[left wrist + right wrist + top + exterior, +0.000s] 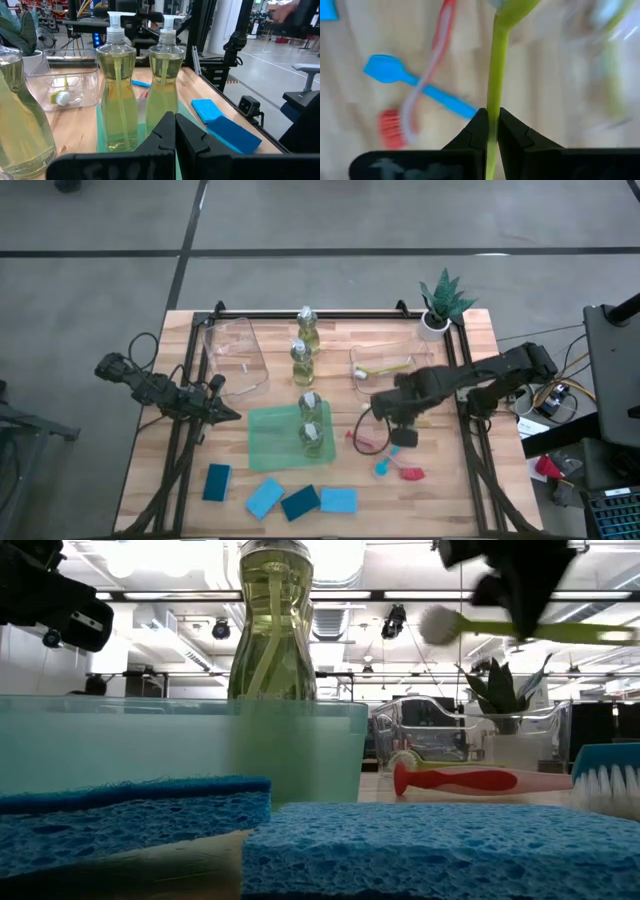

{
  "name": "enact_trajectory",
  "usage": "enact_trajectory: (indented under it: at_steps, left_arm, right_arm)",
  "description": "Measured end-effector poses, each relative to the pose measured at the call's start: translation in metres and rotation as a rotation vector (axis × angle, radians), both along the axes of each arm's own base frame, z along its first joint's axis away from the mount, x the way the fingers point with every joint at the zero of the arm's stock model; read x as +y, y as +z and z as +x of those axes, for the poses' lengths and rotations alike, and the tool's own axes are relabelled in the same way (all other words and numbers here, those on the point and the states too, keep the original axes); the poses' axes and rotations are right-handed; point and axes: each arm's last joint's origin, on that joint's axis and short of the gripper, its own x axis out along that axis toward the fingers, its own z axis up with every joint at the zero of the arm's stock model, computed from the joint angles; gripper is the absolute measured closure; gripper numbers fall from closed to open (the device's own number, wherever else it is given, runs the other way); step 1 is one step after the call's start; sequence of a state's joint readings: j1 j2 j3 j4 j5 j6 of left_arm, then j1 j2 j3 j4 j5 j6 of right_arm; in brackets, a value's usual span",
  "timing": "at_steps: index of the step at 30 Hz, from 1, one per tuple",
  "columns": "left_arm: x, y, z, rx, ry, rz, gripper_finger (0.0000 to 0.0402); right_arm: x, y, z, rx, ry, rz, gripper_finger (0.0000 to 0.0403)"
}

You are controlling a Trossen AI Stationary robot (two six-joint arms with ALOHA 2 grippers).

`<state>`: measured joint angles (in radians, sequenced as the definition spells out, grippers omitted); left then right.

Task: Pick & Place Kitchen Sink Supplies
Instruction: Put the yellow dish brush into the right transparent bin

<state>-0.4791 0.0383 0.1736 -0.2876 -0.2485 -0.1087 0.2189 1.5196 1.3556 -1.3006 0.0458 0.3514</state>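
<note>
Nearest the front edge of the counter [160,480] lie four blue sponges [283,500], untouched. Just beyond, red and blue brushes [392,463] sit crossed on the wood. Above them the right pincer [490,131] is clamped on a yellow-green brush [496,75], lifted clear. This looks like the carrying step; next it must swing over the clear bin [385,367] farther back and release. Two bottles [135,90] stand on the green mat [270,445]. The left pincer [175,131] waits closed and empty at the counter's left side.

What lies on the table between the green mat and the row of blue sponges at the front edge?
Nothing: in the high view the stretch between the green mat and the blue sponges is bare wood.
</note>
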Motion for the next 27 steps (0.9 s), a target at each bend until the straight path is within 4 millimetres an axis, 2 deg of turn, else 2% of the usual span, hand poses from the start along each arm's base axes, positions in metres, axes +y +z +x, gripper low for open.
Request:
enact_trajectory:
  at_steps: [5,10,19,27]
  left_arm:
    - [0.000,0.000,0.000,0.000,0.001,0.000,0.0401]
    - [0.000,0.000,0.000,0.000,0.000,0.000,0.0401]
    - [0.000,0.000,0.000,0.000,0.001,0.000,0.0401]
    - [0.000,0.000,0.000,0.000,0.000,0.000,0.0401]
  right_arm:
    - [-0.023,0.017,0.007,-0.048,0.208,-0.135,0.0381]
    - [-0.050,0.017,0.009,-0.012,0.333,-0.243,0.0381]
    - [-0.103,-0.008,0.003,0.089,0.354,-0.251,0.0380]
    - [-0.128,-0.039,0.000,0.091,0.411,-0.192,0.0380]
